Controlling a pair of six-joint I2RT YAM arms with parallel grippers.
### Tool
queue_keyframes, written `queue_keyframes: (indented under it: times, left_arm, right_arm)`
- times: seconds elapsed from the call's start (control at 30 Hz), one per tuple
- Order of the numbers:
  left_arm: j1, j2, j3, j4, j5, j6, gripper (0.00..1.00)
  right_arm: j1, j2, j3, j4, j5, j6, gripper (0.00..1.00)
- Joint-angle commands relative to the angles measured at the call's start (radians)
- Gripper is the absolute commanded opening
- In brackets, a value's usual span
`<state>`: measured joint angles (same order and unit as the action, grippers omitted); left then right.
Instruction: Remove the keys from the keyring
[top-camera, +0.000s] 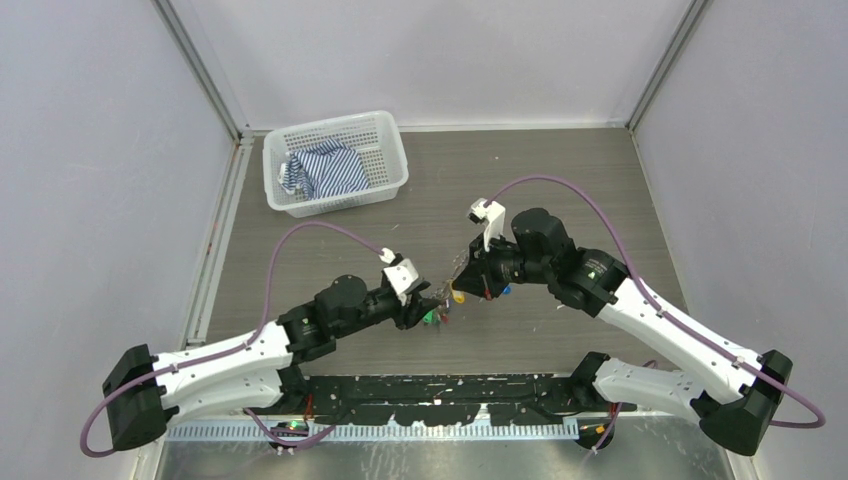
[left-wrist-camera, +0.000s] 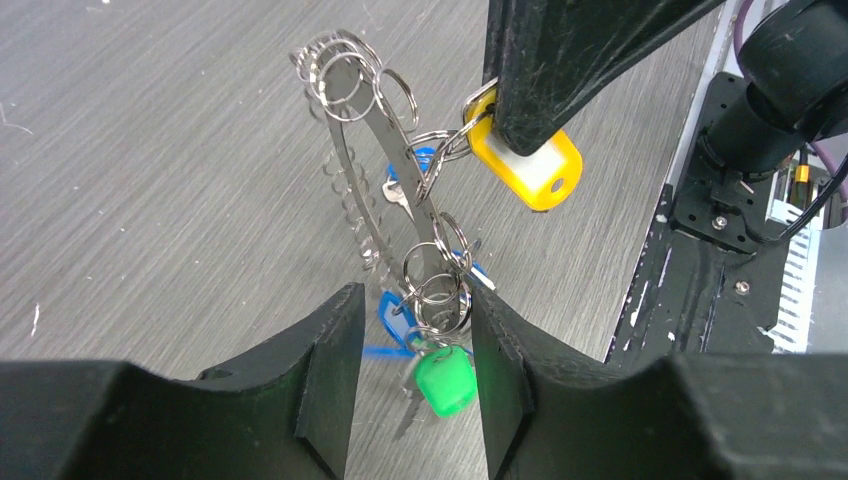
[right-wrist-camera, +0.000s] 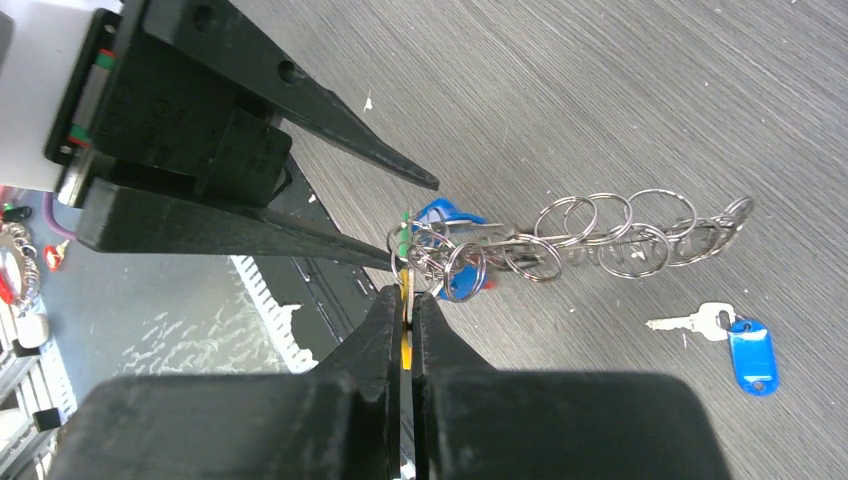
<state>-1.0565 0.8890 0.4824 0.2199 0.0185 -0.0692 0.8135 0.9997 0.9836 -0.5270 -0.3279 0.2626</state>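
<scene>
The keyring (left-wrist-camera: 350, 150) hangs in the air above the worktop (top-camera: 560, 180), between the two arms, seen nearly edge-on as a thin metal band fringed with small split rings. Few key blades can be made out among them. A green tag (left-wrist-camera: 445, 380) dangles at its low end and a yellow tag (left-wrist-camera: 530, 170) sits near its middle. The right end effector (right-wrist-camera: 407, 295) is clamped on that yellow tag, and that pinch appears to carry the whole bundle. The left end effector (left-wrist-camera: 415, 295) has its fingers apart, one on each side of the lower cluster of rings just above the green tag (contact cannot be judged). One loose key (right-wrist-camera: 690, 322) with a blue tag (right-wrist-camera: 750, 352) lies on the worktop near the ring's far end. Well apart, at the far left, stands a white basket (top-camera: 335, 120) holding a striped cloth (top-camera: 325, 170).

The likely trouble is the single hold. If the left fingers close on several rings at once and pull, the yellow tag may slide out of the right pinch and the bundle would drop. They could also catch the band itself and free no key.
</scene>
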Motion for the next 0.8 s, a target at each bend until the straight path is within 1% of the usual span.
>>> queue_keyframes:
  times: [0.0,0.1,0.27,0.3,0.4,0.5,0.53,0.63,0.7,0.77]
  left_arm:
    - [-0.002,-0.049,-0.018,0.114,-0.023,0.045,0.43]
    - [-0.001,-0.050,-0.030,0.159,-0.023,0.066,0.39]
    - [0.006,-0.068,-0.027,0.222,-0.023,0.066,0.38]
    - [0.006,-0.078,-0.020,0.224,-0.023,0.066,0.38]
    - [0.007,-0.092,0.008,0.177,-0.063,0.137,0.37]
    - [0.016,-0.103,0.024,0.177,-0.063,0.169,0.36]
    - [0.025,-0.100,0.034,0.161,-0.045,0.175,0.36]
    - [0.036,-0.073,0.060,0.100,0.089,0.198,0.34]
    - [0.036,-0.059,0.050,0.128,0.173,0.195,0.32]
    - [0.036,-0.048,0.029,0.181,0.210,0.181,0.31]
  right_arm:
    - [-0.013,-0.014,0.062,0.030,-0.042,-0.015,0.01]
    - [-0.022,-0.025,0.053,0.032,-0.047,-0.014,0.01]
    - [-0.025,-0.043,0.042,0.032,-0.051,-0.021,0.01]
    - [-0.026,-0.044,0.042,0.027,-0.053,-0.027,0.01]
    - [-0.027,-0.053,0.038,0.032,-0.072,-0.034,0.01]
    - [-0.028,-0.060,0.037,0.032,-0.077,-0.042,0.01]
    - [-0.030,-0.060,0.040,0.029,-0.079,-0.044,0.01]
    - [-0.032,-0.066,0.045,0.024,-0.087,-0.047,0.01]
    - [-0.033,-0.070,0.048,0.017,-0.093,-0.053,0.01]
    - [-0.036,-0.074,0.051,0.014,-0.099,-0.054,0.01]
